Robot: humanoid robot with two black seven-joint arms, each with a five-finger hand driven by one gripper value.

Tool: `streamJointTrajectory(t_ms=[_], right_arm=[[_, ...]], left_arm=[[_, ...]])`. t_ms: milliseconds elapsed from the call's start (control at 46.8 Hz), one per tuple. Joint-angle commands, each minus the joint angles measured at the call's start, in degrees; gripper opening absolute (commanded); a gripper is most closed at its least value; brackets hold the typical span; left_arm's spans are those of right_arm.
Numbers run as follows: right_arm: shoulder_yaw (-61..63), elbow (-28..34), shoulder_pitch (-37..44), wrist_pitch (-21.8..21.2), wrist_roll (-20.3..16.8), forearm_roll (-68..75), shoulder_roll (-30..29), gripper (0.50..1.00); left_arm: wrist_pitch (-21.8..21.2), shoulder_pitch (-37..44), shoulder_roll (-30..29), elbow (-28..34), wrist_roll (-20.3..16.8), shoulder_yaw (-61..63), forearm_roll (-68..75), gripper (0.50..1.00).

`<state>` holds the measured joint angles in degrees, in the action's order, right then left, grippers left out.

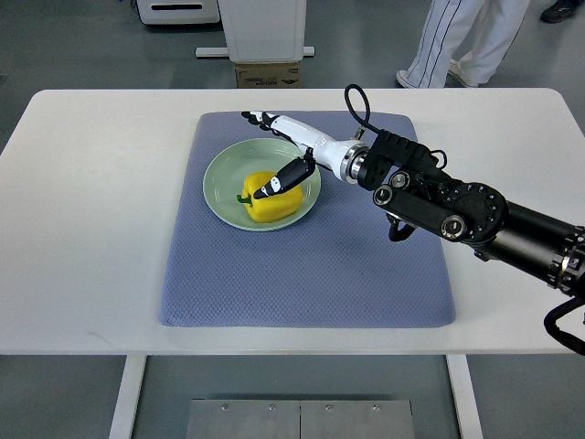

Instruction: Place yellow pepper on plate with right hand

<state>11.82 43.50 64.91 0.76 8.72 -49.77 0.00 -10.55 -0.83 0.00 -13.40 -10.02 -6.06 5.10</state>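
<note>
The yellow pepper (268, 203) with a green stem lies on its side in the pale green plate (222, 171), toward the far left part of a blue-grey mat. My right hand (254, 154) reaches in from the right, over the plate's far side. Its white fingers (265, 119) stretch out straight past the plate's rim, apart from the pepper. The black-tipped thumb (279, 182) points down onto the top of the pepper, touching it or nearly so. The hand is open and holds nothing.
The blue-grey mat (302, 274) covers the middle of the white table (91, 229). A person's legs in white trousers (457, 41) stand beyond the far edge at the upper right. A white pedestal and a cardboard box (268, 73) stand behind the table.
</note>
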Motion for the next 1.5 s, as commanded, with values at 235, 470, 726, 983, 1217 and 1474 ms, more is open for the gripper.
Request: streamJointTrajectory(t_ms=[235, 470, 726, 983, 1217, 1474], right_arm=[[13.5, 0.0, -5.4, -0.1, -0.2, 0.1, 2.7, 0.993], [23.9, -0.7, -10.1, -0.1, -0.3, 1.1, 5.2, 0.991], [32.1, -2.6, -13.6, 1.5, -0.4, 7.3, 6.4, 0.991], [40.4, -6.3, -15.8, 2.6, -0.3, 15.3, 6.3, 0.993], [46.2, -7.0, -18.5, 3.4, -0.3, 17.9, 6.0, 0.995], [47.8, -7.3, -19.0, 3.3, -0.1, 17.9, 6.0, 1.0]], left_arm=[[0.0, 0.0, 0.0, 0.0, 0.0, 0.0, 0.0, 1.0], [0.0, 0.0, 0.0, 0.0, 0.0, 0.0, 0.0, 1.0], [0.0, 0.0, 0.0, 0.0, 0.0, 0.0, 0.0, 1.0], [0.0, 0.0, 0.0, 0.0, 0.0, 0.0, 0.0, 1.0], [0.0, 0.0, 0.0, 0.0, 0.0, 0.0, 0.0, 1.0], [0.0, 0.0, 0.0, 0.0, 0.0, 0.0, 0.0, 1.0]])
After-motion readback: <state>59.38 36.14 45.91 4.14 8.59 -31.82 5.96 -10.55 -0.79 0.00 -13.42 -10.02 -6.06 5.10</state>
